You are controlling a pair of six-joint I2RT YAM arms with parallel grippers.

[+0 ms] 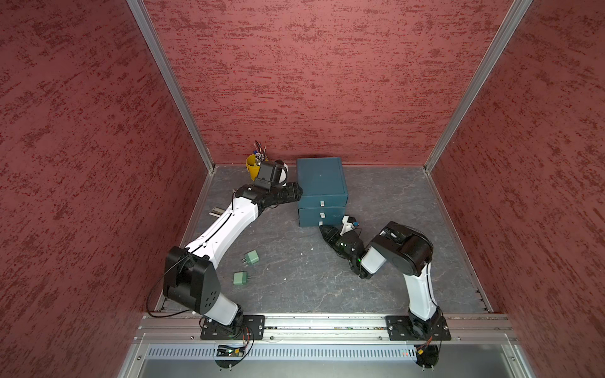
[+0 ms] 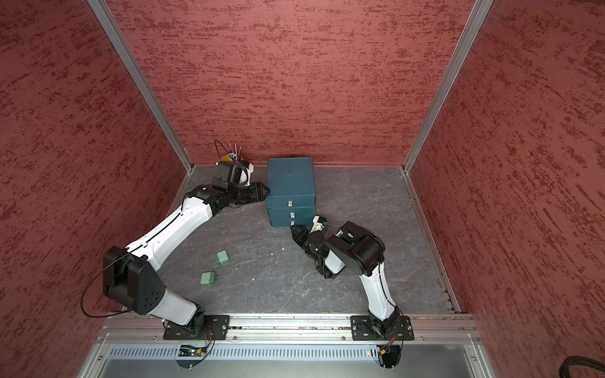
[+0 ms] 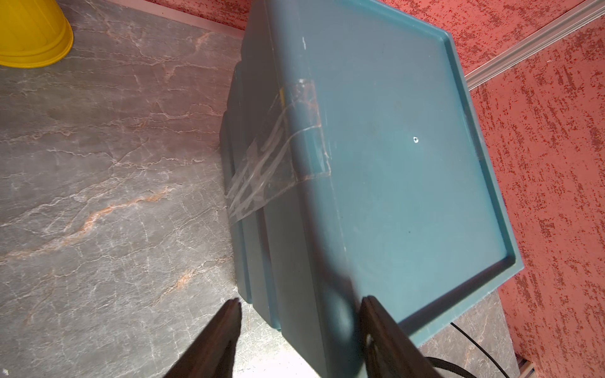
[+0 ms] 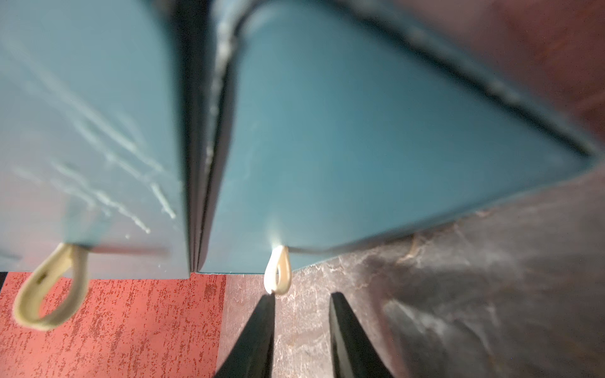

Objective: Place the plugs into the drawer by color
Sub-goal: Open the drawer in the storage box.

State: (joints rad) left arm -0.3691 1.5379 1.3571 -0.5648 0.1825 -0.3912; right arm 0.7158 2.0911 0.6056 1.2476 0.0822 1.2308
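Two green plugs lie on the grey floor beside my left arm, showing in both top views. The teal drawer unit stands at the back middle, white loop handles facing front. My left gripper is open and straddles the unit's upper left front corner. One finger is over the top and the other is off the side. My right gripper is open and empty, low in front of the bottom drawer. That drawer's loop handle sits just off one fingertip.
A yellow cup of pens stands at the back, left of the drawer unit and behind my left wrist. A metal stapler lies partly hidden under my left forearm. Red walls close in the floor on three sides.
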